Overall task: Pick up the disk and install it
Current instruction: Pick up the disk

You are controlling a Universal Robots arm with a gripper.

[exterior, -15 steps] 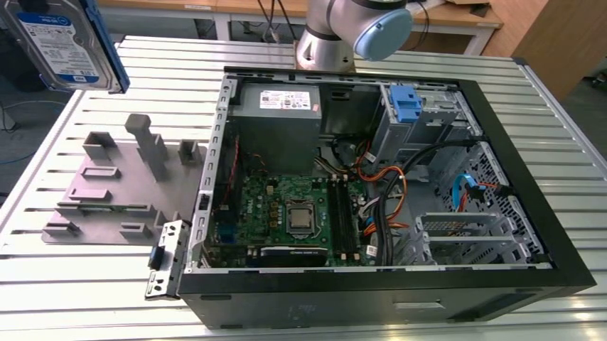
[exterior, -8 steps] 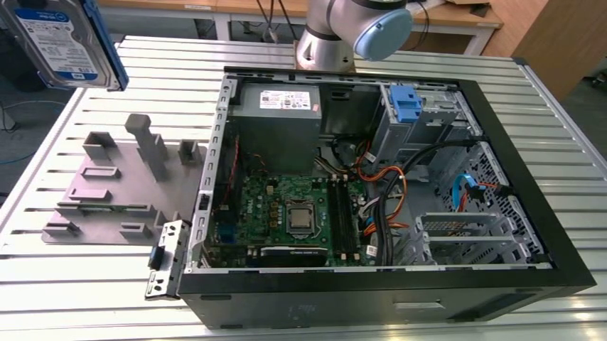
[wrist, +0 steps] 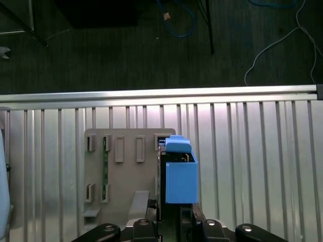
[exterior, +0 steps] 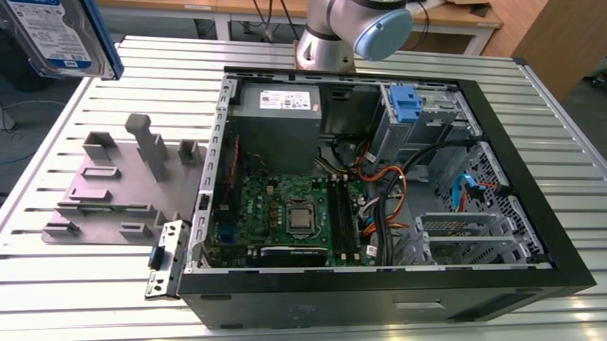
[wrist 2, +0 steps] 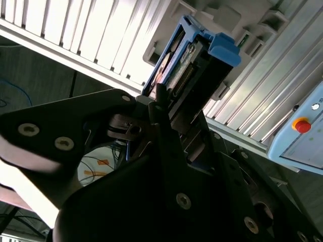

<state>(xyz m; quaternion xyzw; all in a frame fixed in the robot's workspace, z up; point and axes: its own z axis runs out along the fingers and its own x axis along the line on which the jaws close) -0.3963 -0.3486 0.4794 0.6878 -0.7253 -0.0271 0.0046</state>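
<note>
My jaws clench the disk (wrist: pixel 179 174) above the slatted metal surface (wrist: pixel 262 151); dark floor (wrist: pixel 116 55) lies past its railed edge.

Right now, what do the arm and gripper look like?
The arm is a silver-grey tube with a rounded joint closed by a pale blue cap. The gripper is matte black, built of angular plates fastened with silver screws.
</note>
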